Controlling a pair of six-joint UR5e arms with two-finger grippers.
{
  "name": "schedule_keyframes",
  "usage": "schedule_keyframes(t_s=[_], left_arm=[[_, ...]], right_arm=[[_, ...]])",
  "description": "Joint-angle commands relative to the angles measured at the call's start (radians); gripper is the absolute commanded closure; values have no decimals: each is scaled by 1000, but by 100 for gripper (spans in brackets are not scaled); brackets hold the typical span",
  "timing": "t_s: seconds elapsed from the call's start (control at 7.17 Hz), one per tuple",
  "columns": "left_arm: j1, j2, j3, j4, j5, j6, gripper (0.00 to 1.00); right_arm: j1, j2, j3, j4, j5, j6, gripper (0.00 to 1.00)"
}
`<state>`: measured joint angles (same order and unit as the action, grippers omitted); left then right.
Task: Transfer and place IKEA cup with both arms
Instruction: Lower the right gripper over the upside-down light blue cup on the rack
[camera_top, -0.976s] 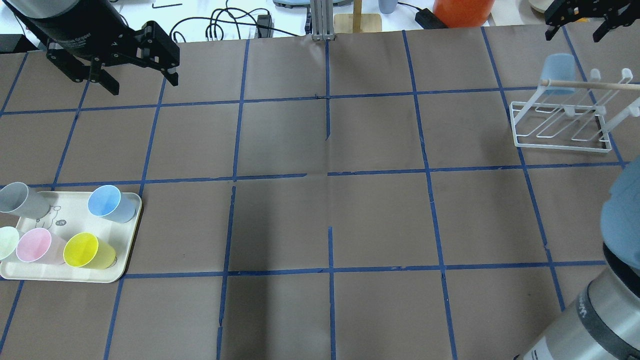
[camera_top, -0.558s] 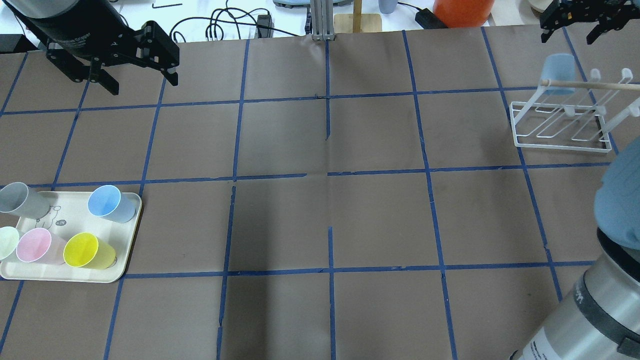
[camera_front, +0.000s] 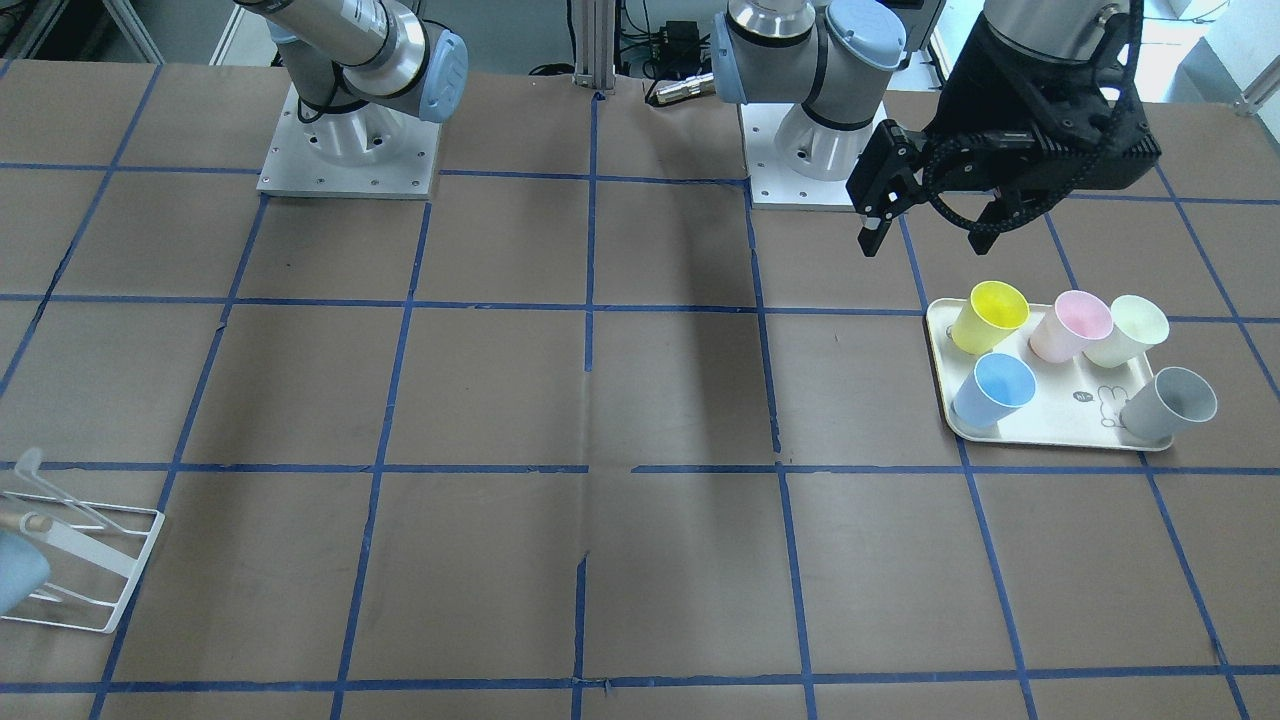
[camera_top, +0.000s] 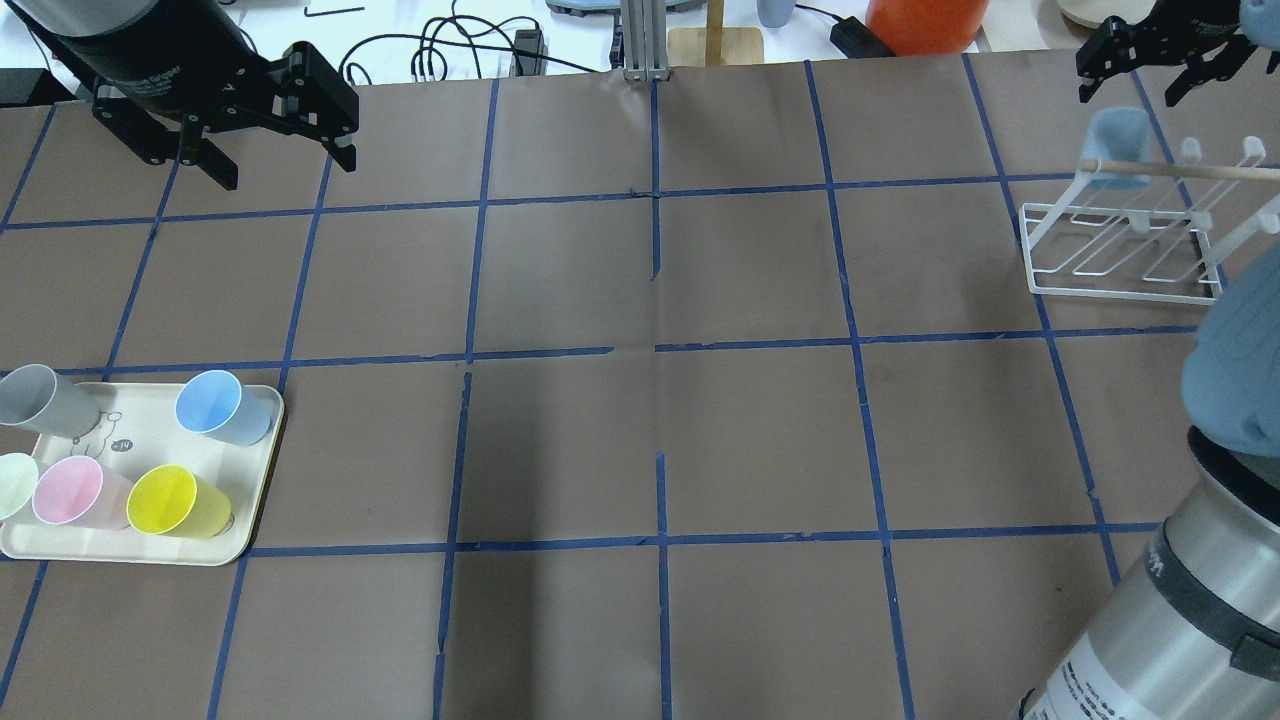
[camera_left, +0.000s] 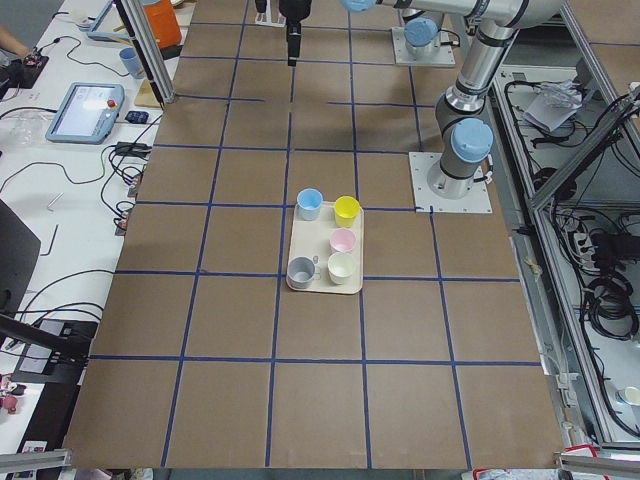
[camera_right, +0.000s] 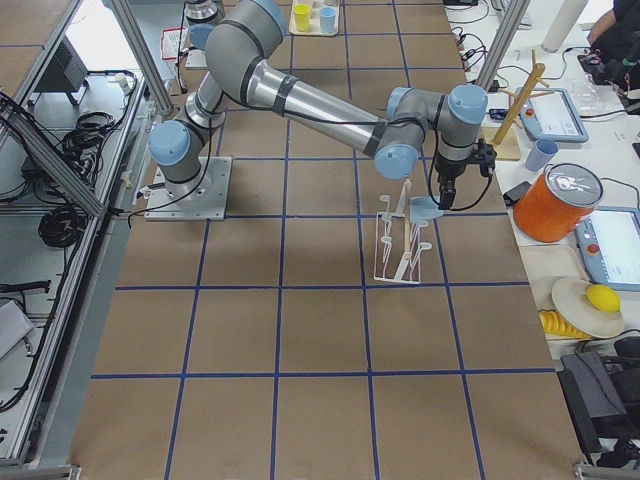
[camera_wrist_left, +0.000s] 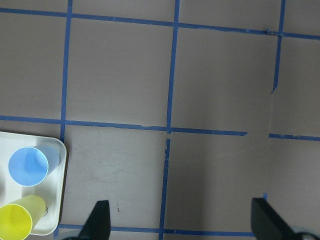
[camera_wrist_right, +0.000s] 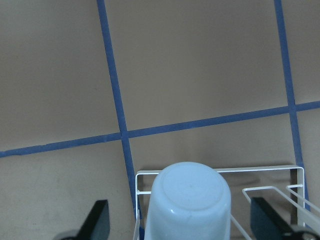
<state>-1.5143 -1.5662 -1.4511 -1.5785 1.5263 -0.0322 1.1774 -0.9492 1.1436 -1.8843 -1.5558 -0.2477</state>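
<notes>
One light-blue IKEA cup (camera_top: 1113, 140) sits upside down on a peg of the white wire rack (camera_top: 1120, 290); its base faces the right wrist camera (camera_wrist_right: 190, 200). My right gripper (camera_top: 1128, 92) is open and empty just above this cup, not touching it. A second blue cup (camera_top: 215, 405) stands upright on the cream tray (camera_top: 140, 435) at the near left. My left gripper (camera_top: 285, 165) is open and empty, high over the far left of the table, apart from the tray. It also shows in the front-facing view (camera_front: 925, 235).
The tray also holds a grey cup (camera_top: 40, 398), a yellow cup (camera_top: 175, 500), a pink cup (camera_top: 75, 492) and a pale green cup (camera_top: 12, 485). A wooden rod (camera_top: 1180, 168) runs across the rack's top. An orange bucket (camera_top: 925, 25) and cables lie beyond the far edge.
My right gripper has shifted slightly left and nearer over the rack, staying open. The right arm's elbow has swung inward. The cup on the rack and the left arm have not moved.
</notes>
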Motion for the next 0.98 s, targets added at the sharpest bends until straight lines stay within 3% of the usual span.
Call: schedule_keyframes(t_s=[0.0, 0.84], left_arm=[[0, 0, 0, 0, 0, 0, 0], [0, 0, 0, 0, 0, 0, 0]], right_arm=[[-1, 27, 1, -1, -1, 5, 0], [-1, 35, 7, 5, -18, 1, 0]])
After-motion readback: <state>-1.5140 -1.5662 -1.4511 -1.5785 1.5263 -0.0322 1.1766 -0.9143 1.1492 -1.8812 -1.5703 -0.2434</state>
